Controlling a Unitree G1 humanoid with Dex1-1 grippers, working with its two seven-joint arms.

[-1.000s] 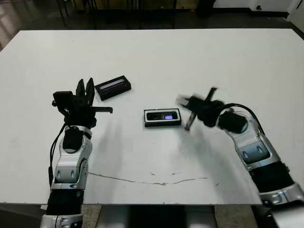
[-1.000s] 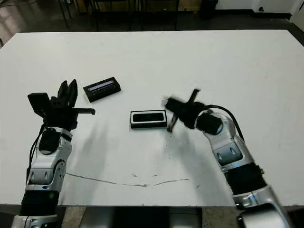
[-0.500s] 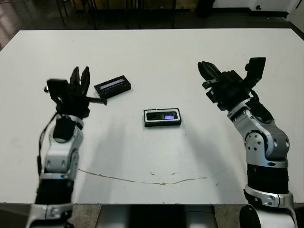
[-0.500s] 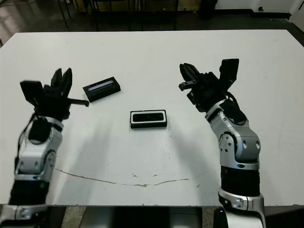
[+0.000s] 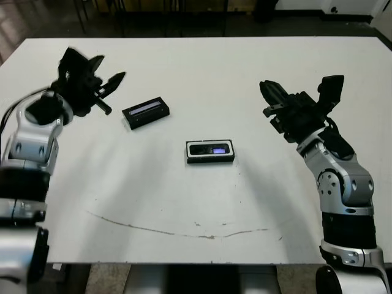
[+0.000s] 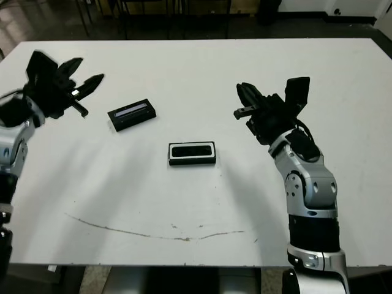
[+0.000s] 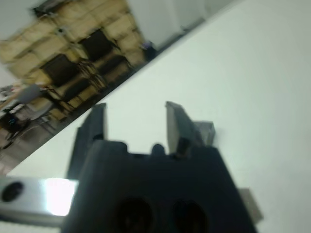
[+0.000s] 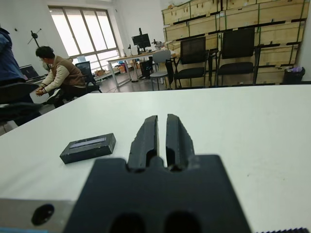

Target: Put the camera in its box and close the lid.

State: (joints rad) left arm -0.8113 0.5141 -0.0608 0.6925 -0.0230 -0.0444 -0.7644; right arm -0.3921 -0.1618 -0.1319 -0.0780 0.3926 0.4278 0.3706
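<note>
The box (image 5: pixel 210 160), a black tray with white lining, lies at the table's middle with the black camera (image 5: pixel 209 149) lying inside it. The lid (image 5: pixel 145 112), flat and black with a pale strip, rests on the table to the box's far left, apart from it; the right wrist view also shows the lid (image 8: pixel 88 147). My left gripper (image 5: pixel 116 93) is raised at the far left, left of the lid, open and holding nothing. My right gripper (image 5: pixel 269 93) hovers to the right of the box, shut and holding nothing, its fingers (image 8: pixel 146 136) nearly touching.
The white table (image 5: pixel 245 202) carries a thin dark scratch line (image 5: pixel 202 231) near its front edge. Beyond the table, a person (image 8: pixel 58 77) sits at a desk, with chairs and crates behind.
My right arm lifted away from beside the box and swung out right, then held still. My left arm rose and swung from near the lid to the far left.
</note>
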